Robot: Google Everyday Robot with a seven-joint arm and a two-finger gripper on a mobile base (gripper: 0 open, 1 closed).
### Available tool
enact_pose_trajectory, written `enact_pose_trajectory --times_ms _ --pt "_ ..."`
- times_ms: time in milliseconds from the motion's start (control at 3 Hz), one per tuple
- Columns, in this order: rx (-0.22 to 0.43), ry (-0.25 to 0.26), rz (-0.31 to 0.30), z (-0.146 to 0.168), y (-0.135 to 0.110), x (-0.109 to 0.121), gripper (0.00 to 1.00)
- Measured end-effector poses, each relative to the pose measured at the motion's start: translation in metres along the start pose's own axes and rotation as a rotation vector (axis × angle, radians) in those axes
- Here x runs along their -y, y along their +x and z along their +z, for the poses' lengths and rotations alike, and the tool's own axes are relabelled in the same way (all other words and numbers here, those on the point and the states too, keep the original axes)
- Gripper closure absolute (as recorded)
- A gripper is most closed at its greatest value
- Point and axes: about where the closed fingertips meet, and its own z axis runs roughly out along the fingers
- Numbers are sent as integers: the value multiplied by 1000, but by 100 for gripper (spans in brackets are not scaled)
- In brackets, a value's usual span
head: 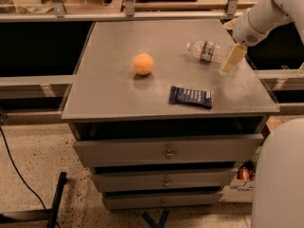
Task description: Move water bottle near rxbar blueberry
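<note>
The water bottle [208, 51] lies on its side at the back right of the grey cabinet top [118, 94], with its white cap pointing left. The rxbar blueberry [190, 97], a dark navy wrapper with white lettering, lies flat near the front edge, in front of the bottle and slightly to its left. My gripper [231, 60] hangs from the white arm [259, 18] at the right, right at the bottle's base end and just above the top. I cannot tell whether it touches the bottle.
An orange ball [143, 63] sits left of centre on the top. Three drawers [166, 151] are below the top, the upper ones slightly pulled out. A white robot body [280, 175] fills the lower right. A metal rail [142, 15] runs behind the cabinet, and a black cable [19, 175] lies on the floor.
</note>
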Motion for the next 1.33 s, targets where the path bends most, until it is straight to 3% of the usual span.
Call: enact_pose_trajectory --times_ms 333,667,1333 --pt "17 -7 29 8 5 1 0" --pt "29 -15 44 13 7 0 18" --pt "31 -36 65 16 16 -6 65"
